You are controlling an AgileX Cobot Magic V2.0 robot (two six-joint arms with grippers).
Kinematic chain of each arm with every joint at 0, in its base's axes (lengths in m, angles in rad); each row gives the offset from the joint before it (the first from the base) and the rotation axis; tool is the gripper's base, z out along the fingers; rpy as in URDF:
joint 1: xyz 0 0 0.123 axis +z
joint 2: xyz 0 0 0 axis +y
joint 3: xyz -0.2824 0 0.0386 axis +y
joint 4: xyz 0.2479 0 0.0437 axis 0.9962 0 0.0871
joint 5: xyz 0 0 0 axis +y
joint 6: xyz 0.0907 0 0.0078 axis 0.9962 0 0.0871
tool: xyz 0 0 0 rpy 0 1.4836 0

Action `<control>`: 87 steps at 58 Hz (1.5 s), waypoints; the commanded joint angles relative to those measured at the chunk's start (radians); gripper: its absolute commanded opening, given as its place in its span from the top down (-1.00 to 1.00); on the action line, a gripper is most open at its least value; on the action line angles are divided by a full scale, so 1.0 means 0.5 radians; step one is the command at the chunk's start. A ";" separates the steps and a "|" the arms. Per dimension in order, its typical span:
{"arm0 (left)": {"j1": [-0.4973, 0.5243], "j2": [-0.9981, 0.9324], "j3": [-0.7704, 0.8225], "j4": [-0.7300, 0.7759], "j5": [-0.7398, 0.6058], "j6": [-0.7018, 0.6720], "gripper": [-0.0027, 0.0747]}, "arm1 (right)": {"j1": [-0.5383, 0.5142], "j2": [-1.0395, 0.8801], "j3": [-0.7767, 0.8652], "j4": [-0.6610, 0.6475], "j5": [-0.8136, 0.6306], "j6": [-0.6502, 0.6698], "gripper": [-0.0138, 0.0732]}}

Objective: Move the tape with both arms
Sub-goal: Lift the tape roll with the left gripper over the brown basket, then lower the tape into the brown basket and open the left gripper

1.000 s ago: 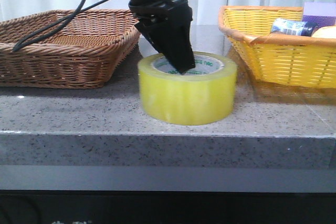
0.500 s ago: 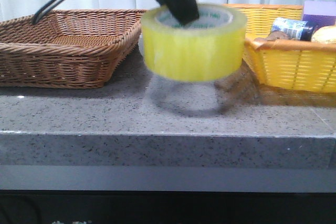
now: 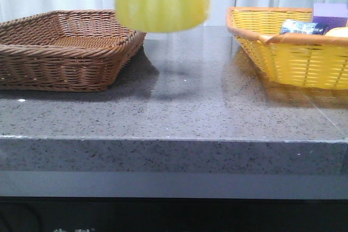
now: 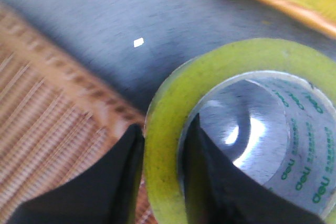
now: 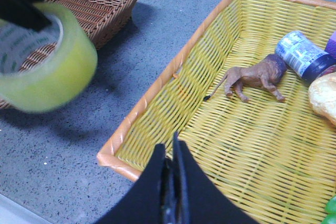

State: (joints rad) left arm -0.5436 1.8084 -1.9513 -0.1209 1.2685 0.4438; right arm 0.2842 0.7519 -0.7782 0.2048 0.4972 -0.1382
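Note:
The tape (image 3: pixel 161 1), a wide yellow roll, hangs in the air at the top of the front view, above the counter next to the brown basket. My left gripper (image 4: pixel 164 135) is shut on its wall, one finger outside and one inside the white core with green lettering (image 4: pixel 294 145). In the front view only a dark bit of that gripper shows at the roll's top edge. The tape (image 5: pixel 44 61) also shows in the right wrist view, lifted over the counter. My right gripper (image 5: pixel 169 153) is shut and empty, above the near rim of the yellow basket.
A brown wicker basket (image 3: pixel 65 47) stands at the left with nothing in it. A yellow basket (image 3: pixel 293 52) at the right holds a toy lion (image 5: pixel 257 77), a can (image 5: pixel 302 53) and other items. The grey stone counter (image 3: pixel 179 107) lies between them.
The left gripper has lifted the tape off the counter and carried it up and left toward the brown basket. The right gripper shows no earlier frame.

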 commanded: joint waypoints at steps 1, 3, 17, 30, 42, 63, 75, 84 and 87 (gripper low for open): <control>0.167 -0.132 -0.074 -0.140 -0.073 -0.185 0.54 | -0.011 -0.016 -0.053 -0.007 -0.124 -0.010 0.84; 0.235 -0.132 -0.074 -0.191 -0.073 -0.234 0.54 | -0.011 -0.016 -0.053 -0.007 -0.124 -0.010 0.84; 0.557 -0.107 -0.065 -0.305 0.032 -0.381 0.54 | -0.011 -0.016 -0.053 -0.007 -0.124 -0.010 0.84; 0.583 -0.019 0.050 -0.183 0.022 -0.392 0.48 | -0.011 -0.016 -0.053 -0.007 -0.124 -0.010 0.84; 0.583 -0.007 0.109 -0.014 0.022 -0.464 0.39 | -0.011 -0.016 -0.053 -0.007 -0.124 -0.010 0.84; 0.583 -0.020 0.109 0.001 0.017 -0.500 -0.23 | -0.011 -0.016 -0.053 -0.007 -0.124 -0.010 0.84; 0.583 -0.079 0.109 -0.006 0.006 -0.500 0.20 | -0.011 -0.016 -0.053 -0.007 -0.126 -0.011 0.84; 0.583 -0.087 0.109 -0.006 0.006 -0.500 0.87 | -0.011 -0.016 -0.053 -0.007 -0.126 -0.011 0.84; 0.583 -0.087 0.109 -0.006 0.003 -0.500 0.98 | -0.011 -0.016 -0.053 -0.007 -0.126 -0.011 0.84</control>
State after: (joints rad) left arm -0.2516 1.8220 -1.8709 -0.1095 1.2536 0.2039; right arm 0.2842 0.7519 -0.7782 0.2048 0.4972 -0.1382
